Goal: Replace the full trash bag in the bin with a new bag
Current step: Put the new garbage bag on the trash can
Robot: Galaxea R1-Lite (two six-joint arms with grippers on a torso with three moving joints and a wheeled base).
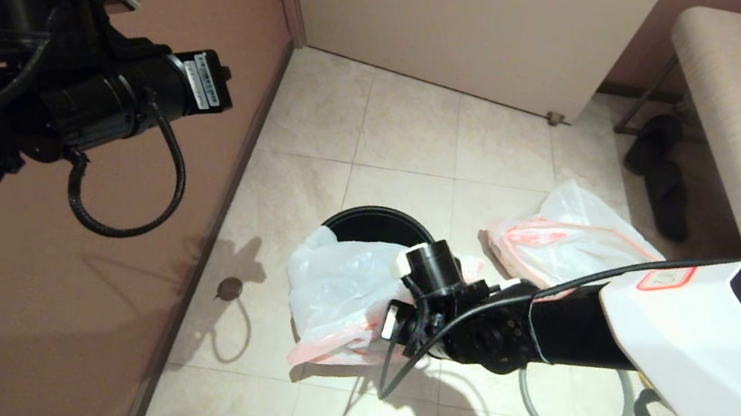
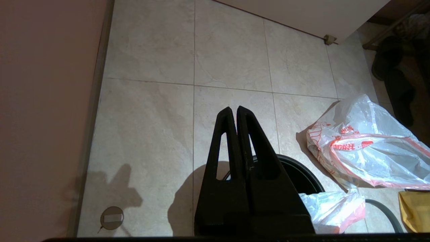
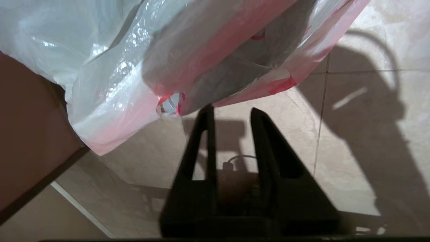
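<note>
The right gripper [image 3: 231, 112], parted and holding nothing, could snag the new bag [image 1: 340, 294] (draped half over the bin [image 1: 376, 226]) and drag it off.

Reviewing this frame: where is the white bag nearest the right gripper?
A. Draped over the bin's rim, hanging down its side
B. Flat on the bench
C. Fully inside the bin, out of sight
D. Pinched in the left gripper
A: in the head view the bag hangs over the near rim of the bin and down its side, by the right gripper; the left gripper is shut on nothing, well above the floor.
</note>
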